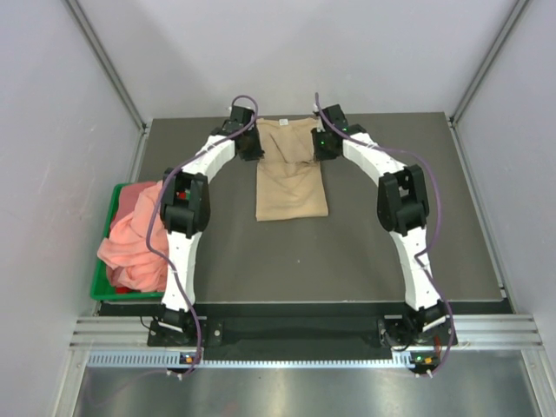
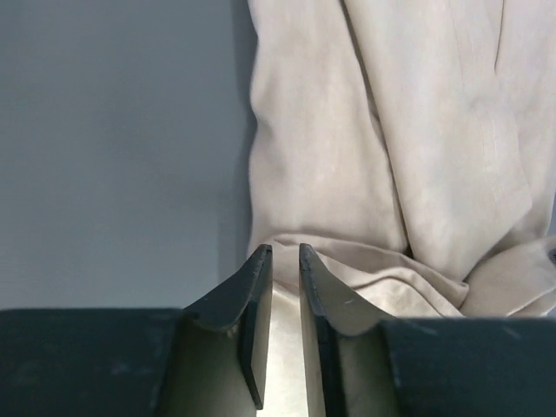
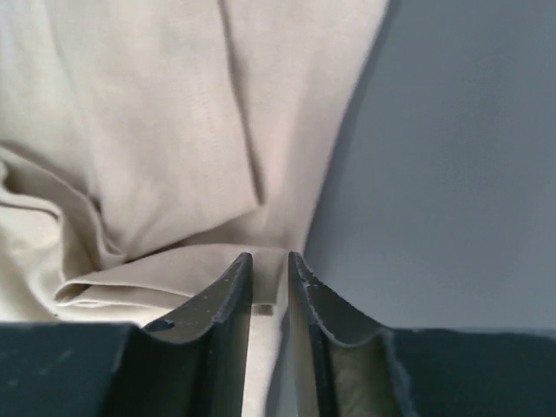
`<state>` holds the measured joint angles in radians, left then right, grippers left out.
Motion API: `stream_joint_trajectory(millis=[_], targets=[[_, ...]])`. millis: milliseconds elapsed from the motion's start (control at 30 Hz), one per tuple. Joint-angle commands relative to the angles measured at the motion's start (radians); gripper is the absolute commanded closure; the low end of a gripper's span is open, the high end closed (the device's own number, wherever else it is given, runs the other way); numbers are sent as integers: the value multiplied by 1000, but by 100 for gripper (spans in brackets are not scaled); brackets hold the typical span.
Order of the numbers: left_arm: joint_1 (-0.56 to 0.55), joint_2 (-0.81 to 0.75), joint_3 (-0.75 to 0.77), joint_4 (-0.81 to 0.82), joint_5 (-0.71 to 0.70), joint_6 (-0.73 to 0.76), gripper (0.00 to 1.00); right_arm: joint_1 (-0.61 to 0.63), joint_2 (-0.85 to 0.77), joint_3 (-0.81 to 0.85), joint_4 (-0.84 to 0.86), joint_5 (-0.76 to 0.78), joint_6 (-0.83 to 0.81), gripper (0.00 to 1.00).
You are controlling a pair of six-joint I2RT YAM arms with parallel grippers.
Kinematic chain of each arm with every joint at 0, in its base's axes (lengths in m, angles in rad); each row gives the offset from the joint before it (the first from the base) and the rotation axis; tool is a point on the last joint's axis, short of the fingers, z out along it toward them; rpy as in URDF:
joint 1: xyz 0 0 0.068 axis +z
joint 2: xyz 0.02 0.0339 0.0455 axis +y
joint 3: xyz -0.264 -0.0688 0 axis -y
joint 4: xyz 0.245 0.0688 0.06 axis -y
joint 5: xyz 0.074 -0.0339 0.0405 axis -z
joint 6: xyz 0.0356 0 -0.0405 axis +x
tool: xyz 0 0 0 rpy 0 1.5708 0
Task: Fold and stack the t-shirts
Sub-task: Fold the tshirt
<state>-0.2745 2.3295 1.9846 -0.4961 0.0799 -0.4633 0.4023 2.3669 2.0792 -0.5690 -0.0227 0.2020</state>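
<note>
**Inspector:** Position?
**Assessor:** Tan, part-folded cotton t-shirt (image 1: 291, 178) lay at twelve o'clock. The left gripper (image 2: 284, 252) at its eleven and the right gripper (image 3: 269, 258) at its one both stood narrowly apart.
**Inspector:** Hazard?
**Assessor:** Cloth could have caught a rising jaw, dragging the fold open.

Green bin (image 1: 98, 283) largely under pink t-shirts (image 1: 135, 239)

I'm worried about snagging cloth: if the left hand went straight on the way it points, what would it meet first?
The tan t-shirt: its bunched fold lies just beyond the left hand, though how close is unclear.
</note>
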Motion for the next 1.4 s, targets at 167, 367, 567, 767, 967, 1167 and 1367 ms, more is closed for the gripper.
stream_joint_trajectory(millis=[167, 367, 567, 767, 967, 1167, 1367], targets=[[9, -116, -10, 17, -103, 80, 76, -60, -122, 39, 0, 0, -7, 70], [-3, -202, -179, 134, 47, 71, 77, -45, -219, -114, 46, -48, 16, 82], [-6, -156, -184, 163, 133, 92, 81, 3, -244, -228, 96, -112, 37, 87], [-6, -78, -133, 157, 135, 103, 83, 23, -207, -281, 143, -126, 56, 89], [-6, 16, -26, 145, 49, 147, 83, 13, -105, -159, 136, -83, 57, 88], [-5, 97, 65, 139, -29, 160, 82, -45, 4, -64, 126, -33, 99, 88], [-5, 100, 80, 143, -45, 134, 82, -72, -6, -76, 142, -37, 102, 88]])
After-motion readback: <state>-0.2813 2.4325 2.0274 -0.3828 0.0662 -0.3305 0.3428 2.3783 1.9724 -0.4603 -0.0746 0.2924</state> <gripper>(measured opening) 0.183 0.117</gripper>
